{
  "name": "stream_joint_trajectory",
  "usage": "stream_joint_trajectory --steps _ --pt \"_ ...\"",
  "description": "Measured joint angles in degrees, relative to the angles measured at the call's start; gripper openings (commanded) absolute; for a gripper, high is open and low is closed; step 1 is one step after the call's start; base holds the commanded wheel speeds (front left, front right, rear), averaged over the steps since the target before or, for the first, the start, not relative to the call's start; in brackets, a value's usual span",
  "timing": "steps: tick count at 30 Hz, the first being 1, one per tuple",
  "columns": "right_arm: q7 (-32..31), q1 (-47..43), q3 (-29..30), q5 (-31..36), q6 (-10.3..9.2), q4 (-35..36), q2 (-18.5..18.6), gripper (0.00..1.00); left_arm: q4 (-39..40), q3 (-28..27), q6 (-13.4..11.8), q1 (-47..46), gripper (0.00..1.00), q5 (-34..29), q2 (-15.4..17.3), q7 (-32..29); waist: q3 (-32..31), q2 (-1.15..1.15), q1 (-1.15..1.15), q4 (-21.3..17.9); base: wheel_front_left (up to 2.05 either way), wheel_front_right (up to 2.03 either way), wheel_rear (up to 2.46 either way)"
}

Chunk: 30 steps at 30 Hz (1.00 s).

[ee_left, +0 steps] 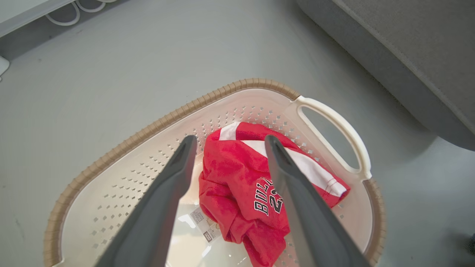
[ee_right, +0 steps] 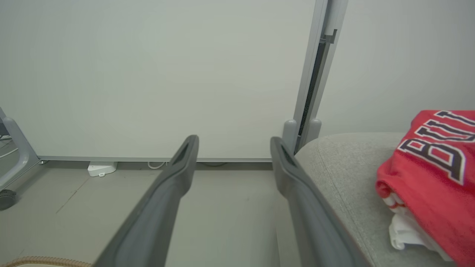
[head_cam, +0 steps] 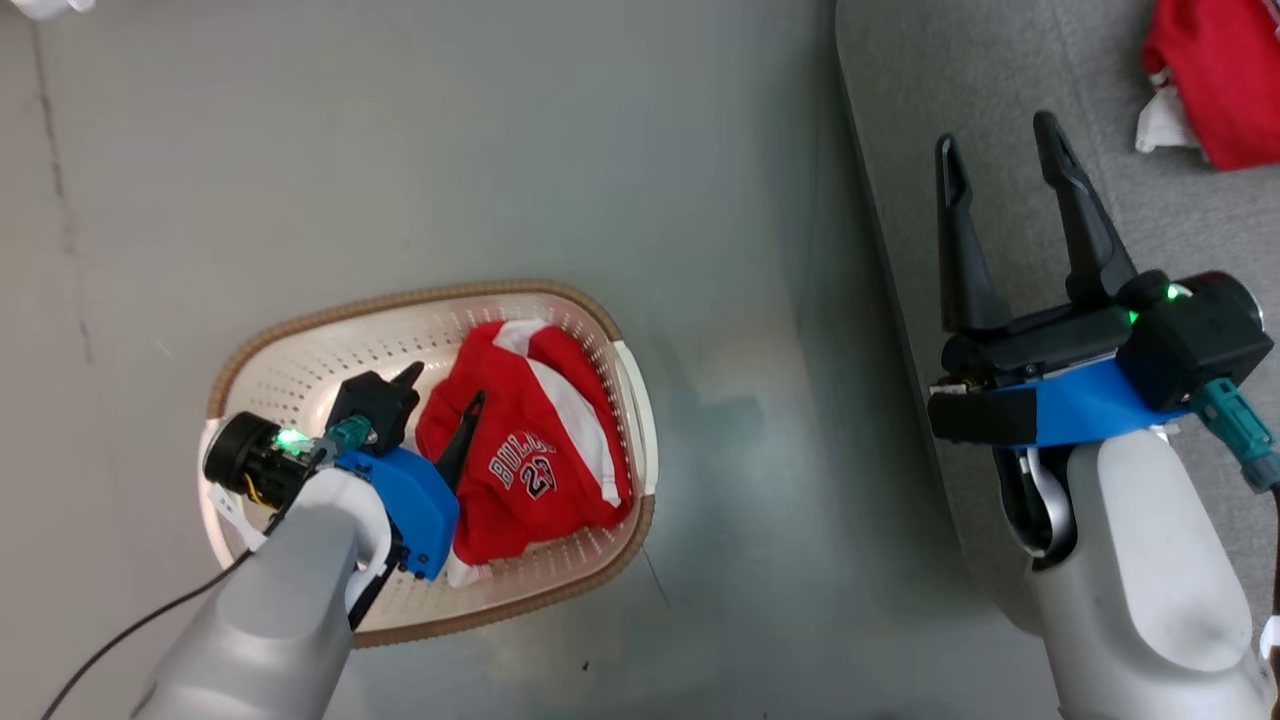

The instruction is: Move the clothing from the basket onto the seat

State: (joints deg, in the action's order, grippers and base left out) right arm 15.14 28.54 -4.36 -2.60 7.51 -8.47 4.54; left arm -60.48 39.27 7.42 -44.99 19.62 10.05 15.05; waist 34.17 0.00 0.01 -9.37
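Cut off by the upper right frame edge of the head view: a second red garment (head_cam: 1215, 80), lying on the light-grey seat (head_cam: 1000, 120). In the right wrist view, cropped lettering beginning "BUL". Under it, something white, perhaps trim or another piece; hard to tell.

Partly covered by the left forearm in the head view: the near end of the cream basket (head_cam: 400, 300), standing on the grey floor (head_cam: 500, 150) near the seat, not touching it.

Inside the basket, toward the handle side: crumpled red clothing (head_cam: 530, 450) with white stripes, "BULLS" and 23 facing up. At its edge, a small white label (ee_left: 202, 220), print too small to read.

Left gripper (head_cam: 447, 382) down in the basket mouth, fingers spread wide, one just left of the clothing, the other over it in the left wrist view. Contact with the fabric not clear; nothing grasped.

Right gripper (head_cam: 995, 130) above the seat's edge, fingers likewise spread wide, holding nothing, apart from the second red garment.
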Motion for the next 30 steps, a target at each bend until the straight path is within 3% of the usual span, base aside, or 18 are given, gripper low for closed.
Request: stream_joint_trajectory --steps 14,30 --pt "0.0 5.3 0.1 0.6 0.01 2.0 -0.8 1.00 -5.9 9.8 0.1 -7.4 1.00 6.6 0.8 -0.3 13.0 0.00 0.00 -1.7 0.00 0.00 0.00" --pt "0.0 7.3 0.0 1.2 0.01 3.8 -1.1 1.00 -8.0 17.2 0.1 -11.4 1.00 13.2 0.7 -1.9 21.1 0.00 -0.01 -1.6 0.00 0.00 0.00"
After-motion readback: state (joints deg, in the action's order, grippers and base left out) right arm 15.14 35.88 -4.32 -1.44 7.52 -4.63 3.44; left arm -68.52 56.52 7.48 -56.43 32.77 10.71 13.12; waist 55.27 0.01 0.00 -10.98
